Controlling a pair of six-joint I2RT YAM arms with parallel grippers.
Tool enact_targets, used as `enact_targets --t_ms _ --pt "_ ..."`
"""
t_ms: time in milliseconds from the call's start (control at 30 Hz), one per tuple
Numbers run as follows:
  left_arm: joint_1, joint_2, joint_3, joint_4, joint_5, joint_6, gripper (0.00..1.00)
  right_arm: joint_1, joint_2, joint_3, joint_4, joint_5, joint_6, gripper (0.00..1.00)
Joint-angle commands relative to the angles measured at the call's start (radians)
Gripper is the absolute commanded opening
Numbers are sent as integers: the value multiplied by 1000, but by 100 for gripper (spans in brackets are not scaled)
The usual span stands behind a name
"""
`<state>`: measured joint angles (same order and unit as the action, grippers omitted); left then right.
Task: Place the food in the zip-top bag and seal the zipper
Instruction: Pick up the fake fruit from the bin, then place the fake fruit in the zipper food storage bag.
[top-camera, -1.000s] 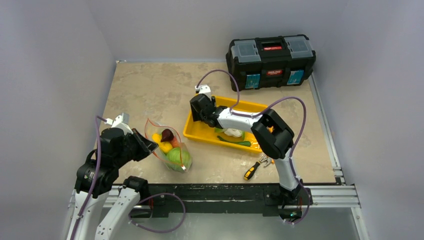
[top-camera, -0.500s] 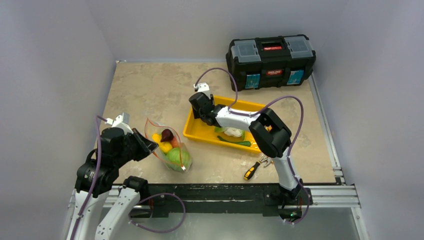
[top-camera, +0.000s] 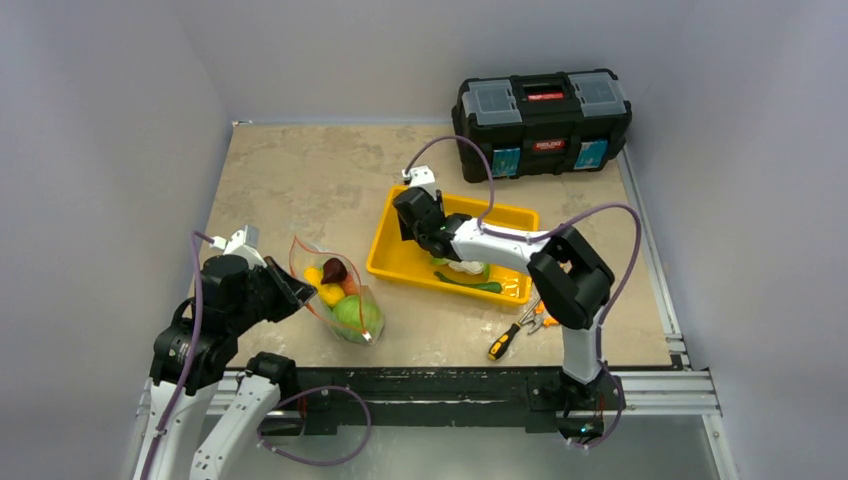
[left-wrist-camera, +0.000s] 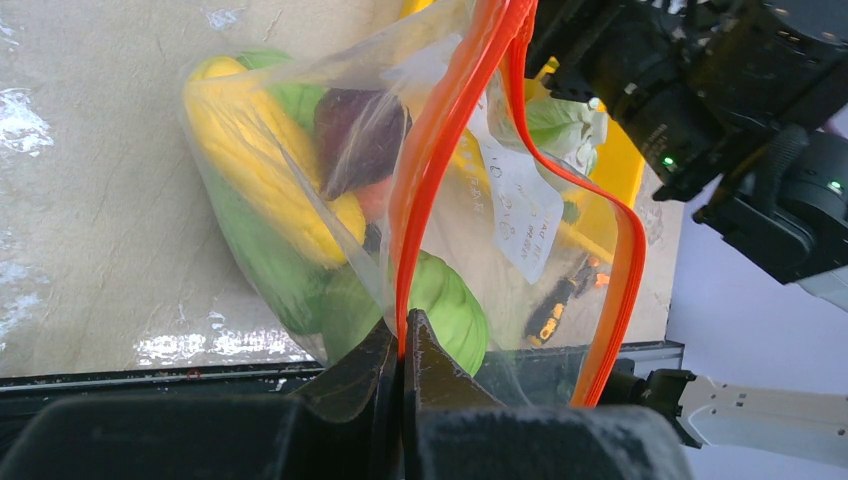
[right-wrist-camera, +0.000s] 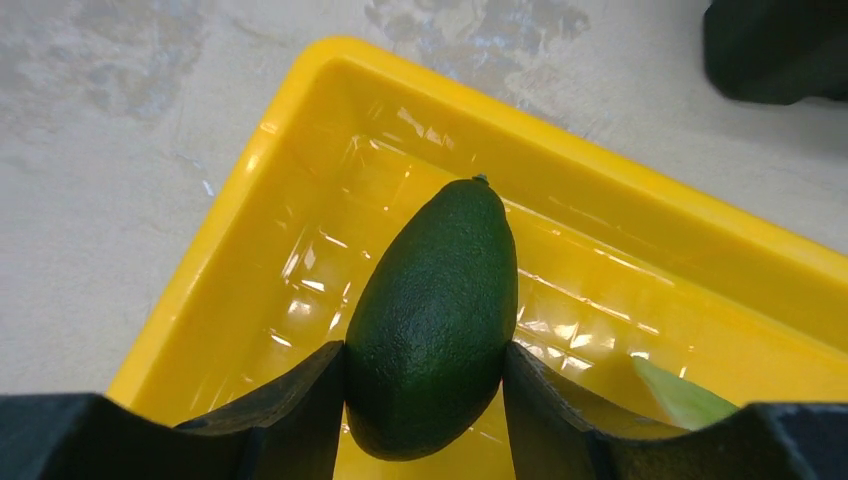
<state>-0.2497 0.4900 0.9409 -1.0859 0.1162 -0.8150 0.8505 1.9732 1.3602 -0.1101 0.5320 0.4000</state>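
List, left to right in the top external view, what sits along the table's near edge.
left fingers → zip-top bag → screwdriver → pliers

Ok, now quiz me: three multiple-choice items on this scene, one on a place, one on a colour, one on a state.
1. Relative to the yellow tray, the screwdriver lies:
A. inside it
B. outside it, on its near side
C. beyond it, by the far wall

2. The zipper strip along the mouth of the bag is:
A. blue
B. red-orange
C. white

3. The right claw is:
A. wide open with nothing in it
B. shut on a cucumber
C. shut on the avocado

Answers:
1 B: the top view shows it just past the tray's near rim.
2 B: the left wrist view shows the colour up close.
3 C: both fingers press the avocado's sides.
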Motion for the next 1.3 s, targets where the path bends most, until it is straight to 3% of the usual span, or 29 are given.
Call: enact_targets --t_ms 0,267,600,733,900,1033,1133,1267 --pt "-2 2 29 30 15 12 0 -1 -148 -56 71 -5 -13 2" --pt "-2 5 26 35 17 11 0 5 -381 -205 189 -224 -31 0" --pt "-3 8 25 42 21 8 0 23 -746 -412 583 -805 -50 0" --pt "-2 12 26 48 28 5 0 28 -760 -377 618 -1080 -10 0" --pt "-2 9 27 50 35 1 0 51 -674 -265 548 -1257 58 0" --pt "-2 3 30 45 33 2 0 127 -623 -189 425 -1238 39 0" --pt "-2 4 32 44 33 0 0 207 -572 -77 200 -1065 -63 0" --pt "-2 7 31 47 34 -5 0 250 -518 22 42 -874 -92 1"
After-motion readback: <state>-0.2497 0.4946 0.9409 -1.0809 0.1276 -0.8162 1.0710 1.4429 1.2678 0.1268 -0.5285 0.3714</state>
